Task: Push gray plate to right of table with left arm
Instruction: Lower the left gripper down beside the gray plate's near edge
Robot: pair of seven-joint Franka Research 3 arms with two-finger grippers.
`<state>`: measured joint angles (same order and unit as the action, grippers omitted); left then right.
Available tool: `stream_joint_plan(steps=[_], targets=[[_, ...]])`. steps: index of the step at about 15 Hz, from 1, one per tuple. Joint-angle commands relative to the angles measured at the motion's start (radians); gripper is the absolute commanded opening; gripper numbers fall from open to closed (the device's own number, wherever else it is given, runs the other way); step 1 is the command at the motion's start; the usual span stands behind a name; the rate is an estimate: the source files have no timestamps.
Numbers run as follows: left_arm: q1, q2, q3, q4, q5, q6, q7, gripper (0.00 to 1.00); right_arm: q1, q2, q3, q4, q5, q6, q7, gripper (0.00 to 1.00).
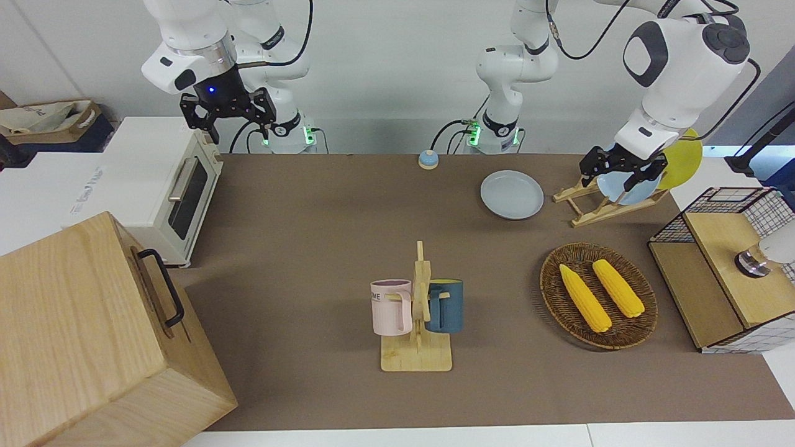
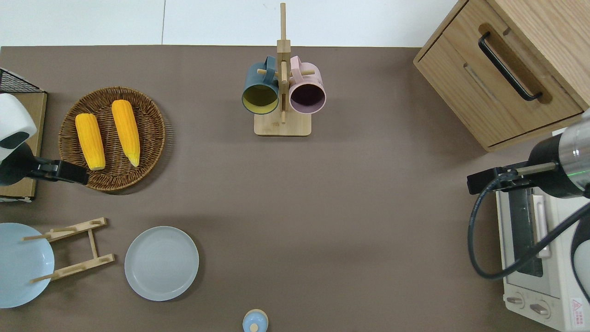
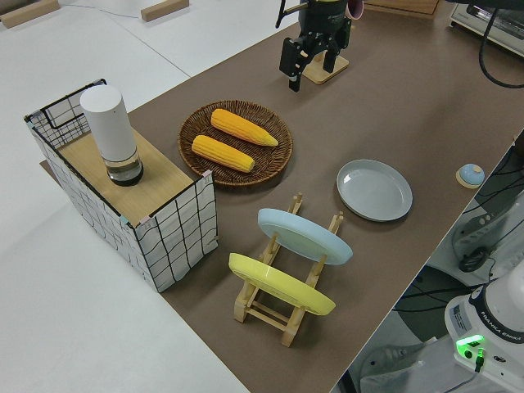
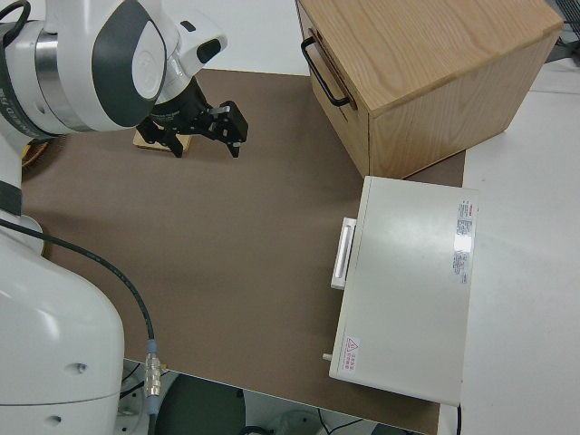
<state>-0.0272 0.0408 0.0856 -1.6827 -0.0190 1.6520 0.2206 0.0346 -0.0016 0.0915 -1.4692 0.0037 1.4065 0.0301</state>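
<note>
The gray plate (image 1: 512,194) (image 2: 161,263) (image 3: 374,190) lies flat on the brown table (image 1: 310,217) (image 2: 368,207), close to the robots' edge and toward the left arm's end. It sits apart from the wooden plate rack (image 2: 69,249) beside it. My left gripper (image 1: 615,177) (image 2: 73,174) (image 3: 311,72) hangs in the air, open and holding nothing. In the overhead view it is over the rim of the wicker basket (image 2: 147,152), well away from the gray plate. The right arm is parked, its gripper (image 1: 228,118) (image 4: 204,134) open.
The rack holds a light-blue plate (image 3: 303,235) and a yellow plate (image 3: 278,282). Two corn cobs (image 1: 599,295) lie in the basket. A mug stand (image 1: 417,323) stands mid-table, a small blue bell (image 1: 428,159) near the robots. A toaster oven (image 1: 177,186), wooden cabinet (image 1: 93,335) and wire shelf (image 1: 726,279) line the table's ends.
</note>
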Motion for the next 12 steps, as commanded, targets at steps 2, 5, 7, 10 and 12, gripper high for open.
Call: stream_joint_plan(steps=[2, 5, 7, 10, 12], targets=[[-0.052, -0.05, 0.04, -0.083, -0.007, 0.008, -0.001, 1.0, -0.012, -0.006, 0.005, 0.0, 0.01, -0.011, -0.003, 0.983], [-0.069, -0.076, 0.054, -0.135, -0.006, 0.029, -0.001, 1.0, -0.012, -0.006, 0.005, 0.001, 0.01, -0.012, -0.003, 0.983], [-0.077, -0.082, 0.056, -0.161, -0.006, 0.041, -0.007, 1.0, -0.012, -0.006, 0.005, 0.001, 0.009, -0.012, -0.003, 0.983], [-0.091, -0.101, 0.056, -0.216, 0.004, 0.08, -0.036, 1.0, -0.012, -0.006, 0.005, 0.0, 0.01, -0.012, -0.003, 0.983], [-0.105, -0.122, 0.08, -0.276, 0.004, 0.121, -0.036, 1.0, -0.012, -0.006, 0.005, 0.001, 0.009, -0.012, -0.003, 0.983]])
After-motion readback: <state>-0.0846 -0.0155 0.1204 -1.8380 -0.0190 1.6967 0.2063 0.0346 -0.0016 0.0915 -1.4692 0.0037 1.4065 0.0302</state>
